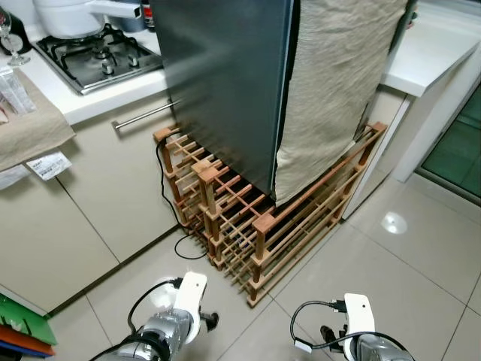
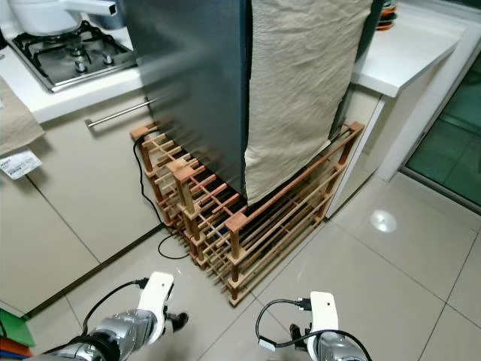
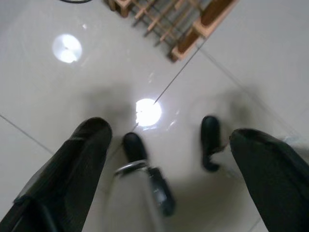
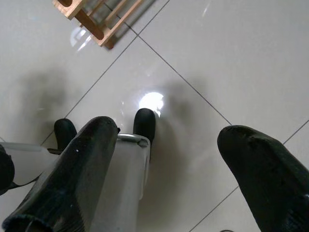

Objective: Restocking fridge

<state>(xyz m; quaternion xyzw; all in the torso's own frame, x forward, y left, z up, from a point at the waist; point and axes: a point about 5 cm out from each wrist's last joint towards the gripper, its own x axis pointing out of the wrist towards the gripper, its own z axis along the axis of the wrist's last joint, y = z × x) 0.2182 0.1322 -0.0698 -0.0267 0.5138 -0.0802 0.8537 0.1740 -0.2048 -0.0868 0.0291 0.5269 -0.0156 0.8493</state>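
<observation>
A dark grey fridge point(image 1: 225, 83) stands ahead with its door shut, resting on a low wooden slatted rack point(image 1: 248, 218). A beige cloth point(image 1: 331, 90) hangs down its right side. Both silver arms hang low at my sides, the left arm point(image 1: 176, 316) and the right arm point(image 1: 361, 331), well short of the fridge. My left gripper point(image 3: 169, 133) is open over bare floor tiles, with nothing between its fingers. My right gripper point(image 4: 169, 130) is open too, also empty, and a corner of the rack point(image 4: 91, 21) lies beyond it.
A gas hob point(image 1: 98, 53) with a white pot point(image 1: 71, 15) sits on the counter at left, above a cabinet with a steel handle point(image 1: 146, 114). A black cable point(image 1: 180, 241) trails on the floor by the rack. A white counter point(image 1: 428, 53) stands at right.
</observation>
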